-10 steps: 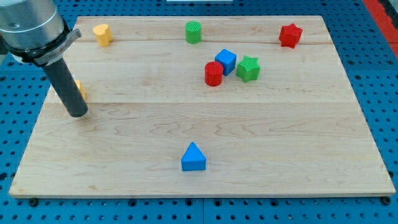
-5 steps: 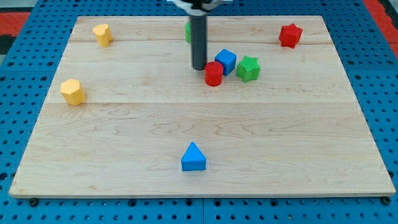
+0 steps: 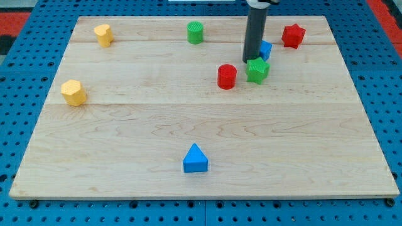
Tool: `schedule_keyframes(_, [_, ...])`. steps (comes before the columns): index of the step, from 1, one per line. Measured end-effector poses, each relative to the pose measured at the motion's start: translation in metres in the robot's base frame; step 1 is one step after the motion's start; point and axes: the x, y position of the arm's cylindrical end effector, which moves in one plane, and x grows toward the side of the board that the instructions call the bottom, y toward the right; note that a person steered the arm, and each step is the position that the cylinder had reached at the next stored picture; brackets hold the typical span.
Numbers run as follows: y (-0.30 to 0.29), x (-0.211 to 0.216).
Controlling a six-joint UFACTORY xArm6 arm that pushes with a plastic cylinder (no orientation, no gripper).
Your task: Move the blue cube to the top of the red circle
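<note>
My tip [image 3: 250, 61] sits near the top of the view, right of centre, touching down on the wooden table [image 3: 125, 157]. I have no pincer on this rig, only the dark rod, so there is nothing to show open or closed. The blue cube [image 3: 266, 49] is just to the right of the rod and partly hidden behind it; only its right part shows. It lies up and to the right of the red cylinder [image 3: 227, 76], well apart from it. The green star [image 3: 257, 69] sits directly below my tip, touching or nearly touching the rod, and just below the blue cube. The red star [image 3: 293, 35] is near the top right, close to the cube. A green cylinder [image 3: 195, 32] stands at the top, left of the rod. Two yellow blocks are on the left: one [image 3: 103, 34] near the top, one hexagonal [image 3: 73, 92] lower down. A blue triangle [image 3: 195, 159] lies near the bottom centre.
</note>
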Motion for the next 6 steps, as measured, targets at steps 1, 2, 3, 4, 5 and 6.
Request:
schedule_keyframes(1, [0.003,0.044])
schedule_keyframes(2, [0.011,0.063])
schedule_keyframes(3, [0.070,0.048])
schedule_keyframes(4, [0.131,0.009])
schedule_keyframes(5, [0.124,-0.032])
schedule_keyframes(6, [0.060,-0.030])
